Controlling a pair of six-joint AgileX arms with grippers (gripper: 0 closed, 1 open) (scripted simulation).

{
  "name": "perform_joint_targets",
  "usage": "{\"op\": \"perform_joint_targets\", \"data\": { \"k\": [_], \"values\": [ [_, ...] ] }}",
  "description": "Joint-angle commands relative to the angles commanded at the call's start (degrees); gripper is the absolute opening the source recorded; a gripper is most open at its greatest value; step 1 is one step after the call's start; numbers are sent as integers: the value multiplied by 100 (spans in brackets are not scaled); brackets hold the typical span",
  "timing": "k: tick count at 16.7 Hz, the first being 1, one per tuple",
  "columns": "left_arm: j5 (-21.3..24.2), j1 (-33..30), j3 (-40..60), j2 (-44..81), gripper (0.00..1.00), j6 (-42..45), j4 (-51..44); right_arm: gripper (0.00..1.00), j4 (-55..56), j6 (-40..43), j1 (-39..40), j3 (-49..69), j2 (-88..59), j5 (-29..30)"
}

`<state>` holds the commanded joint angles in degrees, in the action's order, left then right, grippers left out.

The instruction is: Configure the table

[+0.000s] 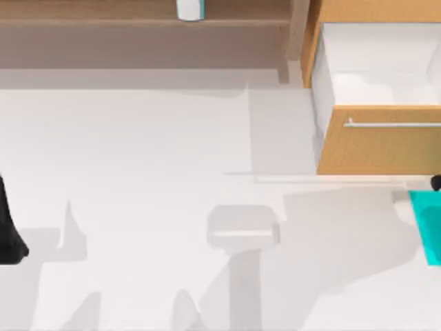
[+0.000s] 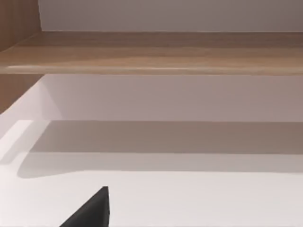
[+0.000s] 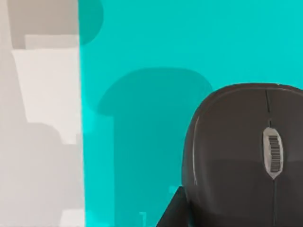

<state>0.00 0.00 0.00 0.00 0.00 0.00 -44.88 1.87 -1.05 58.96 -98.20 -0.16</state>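
The tabletop is a broad, flat, matte white plane that fills the middle of the top view. At 12 o'clock runs a long brown wooden shelf. At 2 o'clock stands an orange-brown wooden cabinet, its drawer open, with a silver bar handle. At 3 o'clock lies a smooth teal mat; above it my right pincer holds a rounded dark grey mouse. The left arm is at 9 o'clock; whether its pincer is apart or together, I cannot tell.

My left arm shows as a dark shape at the table's left edge, low
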Motion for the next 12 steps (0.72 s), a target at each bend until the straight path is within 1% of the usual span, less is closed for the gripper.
{"op": "perform_joint_targets", "data": {
  "k": [12],
  "values": [
    [0,0,0,0,100,0,0,0,-112,34,97,-192,238,6]
  ]
}}
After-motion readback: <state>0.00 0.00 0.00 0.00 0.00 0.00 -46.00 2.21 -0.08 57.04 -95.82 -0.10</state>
